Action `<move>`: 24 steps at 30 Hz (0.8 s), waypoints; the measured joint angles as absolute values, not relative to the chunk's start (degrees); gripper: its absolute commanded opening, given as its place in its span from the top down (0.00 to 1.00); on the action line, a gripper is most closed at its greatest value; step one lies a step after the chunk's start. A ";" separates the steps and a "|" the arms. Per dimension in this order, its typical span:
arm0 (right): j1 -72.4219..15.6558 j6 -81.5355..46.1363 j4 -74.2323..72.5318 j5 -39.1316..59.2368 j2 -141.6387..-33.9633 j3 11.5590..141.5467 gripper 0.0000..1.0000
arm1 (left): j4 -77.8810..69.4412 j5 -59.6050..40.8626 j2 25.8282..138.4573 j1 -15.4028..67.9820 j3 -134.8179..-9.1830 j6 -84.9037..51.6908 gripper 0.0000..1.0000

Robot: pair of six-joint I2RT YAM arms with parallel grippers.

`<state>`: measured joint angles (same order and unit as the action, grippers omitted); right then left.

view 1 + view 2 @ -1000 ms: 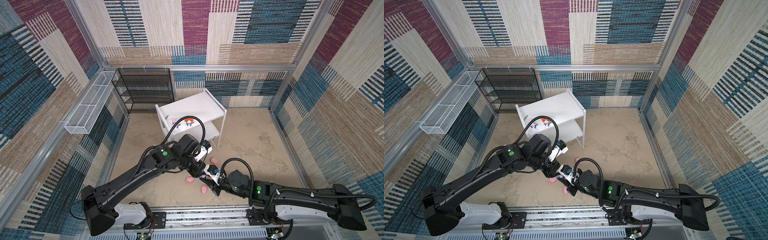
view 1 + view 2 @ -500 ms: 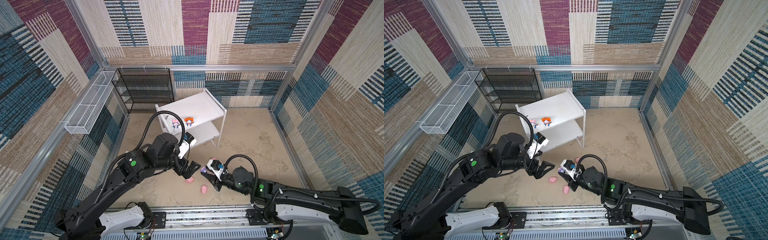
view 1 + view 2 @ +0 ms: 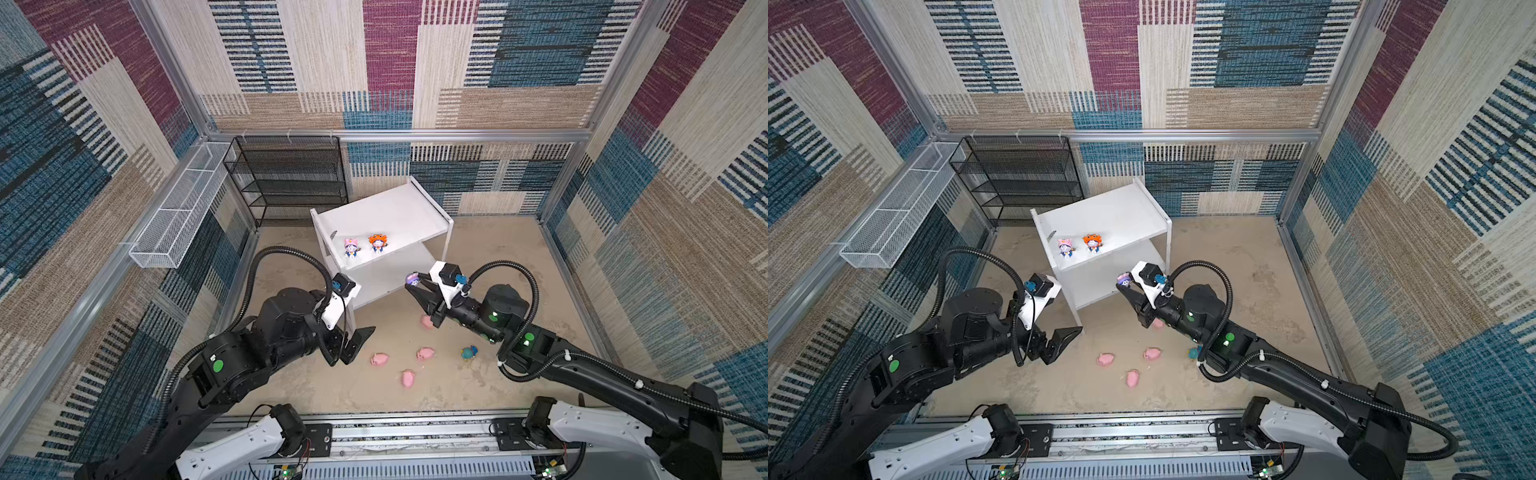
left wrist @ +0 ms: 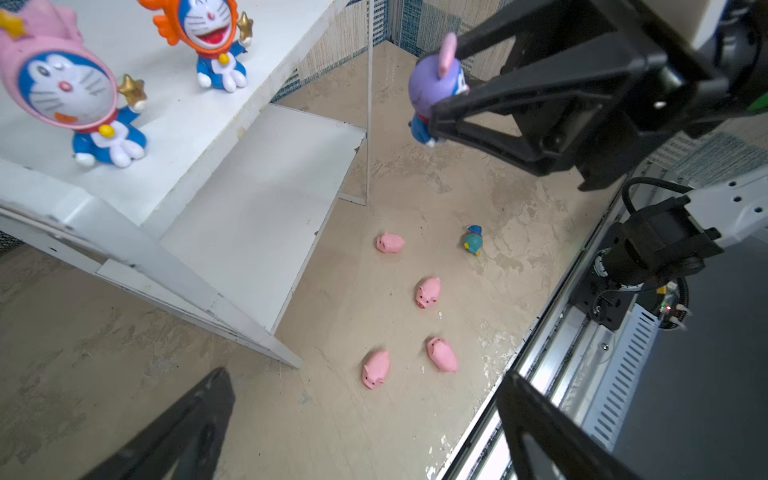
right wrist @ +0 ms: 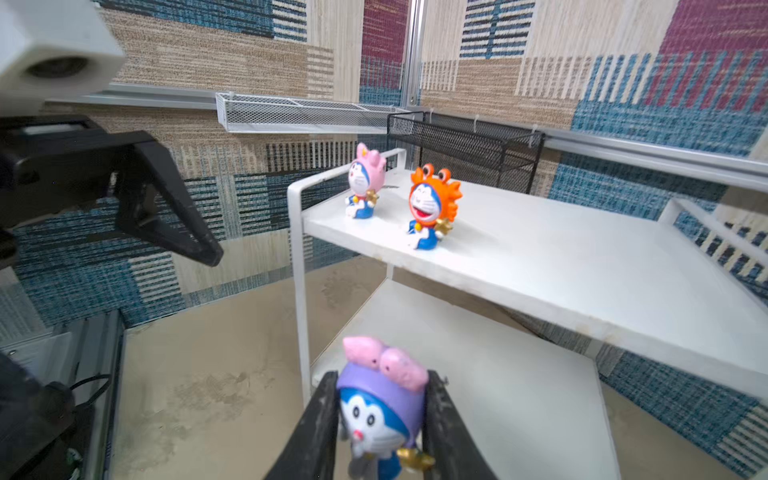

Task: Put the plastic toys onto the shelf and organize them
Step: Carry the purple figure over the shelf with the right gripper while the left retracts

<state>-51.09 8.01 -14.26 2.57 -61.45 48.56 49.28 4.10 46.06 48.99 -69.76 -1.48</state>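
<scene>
Here the right end effector point(image 5: 381, 380), grasping the purple figurine point(image 4: 430, 81), faces the top board of the shelf point(image 5: 540, 253), ahead and higher; the left end effector point(image 3: 351, 347) is released.

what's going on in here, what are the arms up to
The right gripper holds the purple-hooded figurine in the air beside the white shelf. The left gripper hangs open and empty near the shelf's front leg. The pink-hooded figurine and orange-hooded figurine stand on the top board. Four pink pigs and the teal-hooded figurine are on the floor.
</scene>
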 measured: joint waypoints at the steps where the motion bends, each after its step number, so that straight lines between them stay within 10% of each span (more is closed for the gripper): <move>1: -50.59 8.47 -14.26 2.70 -62.61 49.80 0.74 | 48.75 4.36 45.67 48.99 -69.19 -1.32 0.01; 24: -40.69 12.71 -16.80 5.89 -75.77 62.85 0.72 | 44.16 6.42 43.09 48.88 -65.21 0.75 0.01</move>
